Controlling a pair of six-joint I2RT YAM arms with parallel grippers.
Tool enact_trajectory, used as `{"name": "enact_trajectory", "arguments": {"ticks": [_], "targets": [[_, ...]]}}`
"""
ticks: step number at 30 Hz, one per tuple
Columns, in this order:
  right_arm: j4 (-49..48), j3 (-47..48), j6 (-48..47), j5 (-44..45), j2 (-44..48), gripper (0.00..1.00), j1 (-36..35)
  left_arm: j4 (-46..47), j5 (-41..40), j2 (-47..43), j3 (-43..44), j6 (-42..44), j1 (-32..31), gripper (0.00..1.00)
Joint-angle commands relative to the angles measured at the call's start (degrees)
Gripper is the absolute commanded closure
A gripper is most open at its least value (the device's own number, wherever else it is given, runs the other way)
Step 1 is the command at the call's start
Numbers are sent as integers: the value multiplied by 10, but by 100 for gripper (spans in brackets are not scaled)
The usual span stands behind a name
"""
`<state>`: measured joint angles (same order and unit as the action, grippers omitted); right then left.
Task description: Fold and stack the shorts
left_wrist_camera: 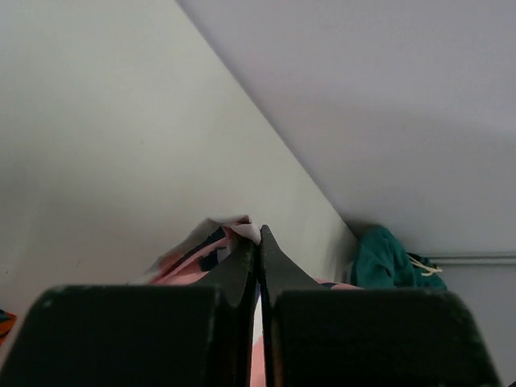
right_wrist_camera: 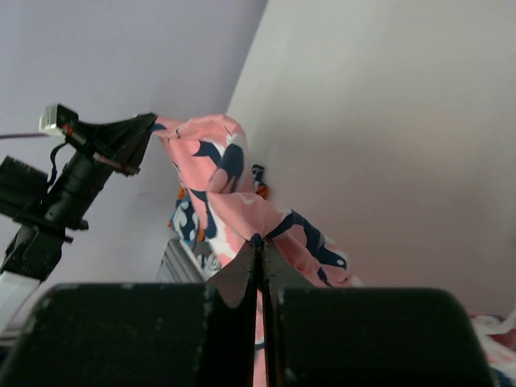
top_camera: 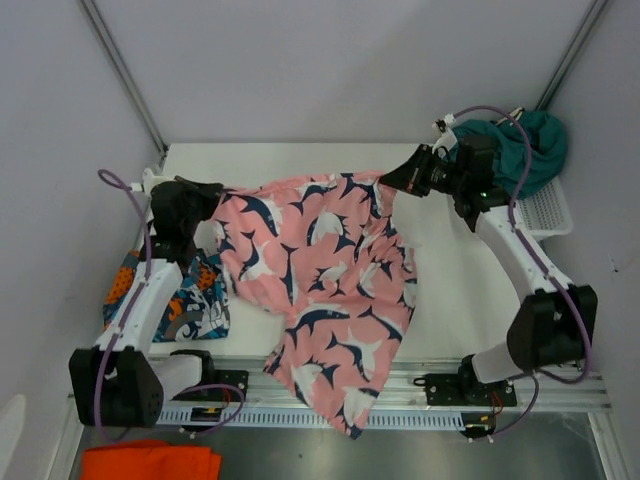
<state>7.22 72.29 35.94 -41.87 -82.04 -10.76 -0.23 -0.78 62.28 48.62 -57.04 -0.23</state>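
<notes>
The pink shark shorts [top_camera: 320, 270] are stretched above the white table [top_camera: 450, 300] between both grippers. Their lower end droops over the front rail. My left gripper [top_camera: 215, 195] is shut on one top corner [left_wrist_camera: 230, 230], with its tips [left_wrist_camera: 260, 234] pressed together on the fabric edge. At the other top corner my right gripper [top_camera: 385, 180] is shut, pinching pink cloth [right_wrist_camera: 218, 177] at its tips [right_wrist_camera: 258, 240]. Folded graphic-print shorts [top_camera: 190, 300] in blue, orange and white lie at the table's left edge. Teal shorts [top_camera: 530, 150] are bunched at the back right.
A white mesh basket [top_camera: 548, 212] stands at the right edge under the teal shorts. An orange cloth [top_camera: 150, 460] lies below the front rail on the left. Grey walls close in the back and both sides.
</notes>
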Motion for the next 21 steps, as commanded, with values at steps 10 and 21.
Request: {"name": "enact_trajectory", "arguments": {"ticks": [10,21], "targets": [[-127,278,12,-28,-337,100,25,168,-134,72,14,1,-12,100],[-226,531,129,-62,-584,100,52,220,-98,165,76,54,-42,100]]}}
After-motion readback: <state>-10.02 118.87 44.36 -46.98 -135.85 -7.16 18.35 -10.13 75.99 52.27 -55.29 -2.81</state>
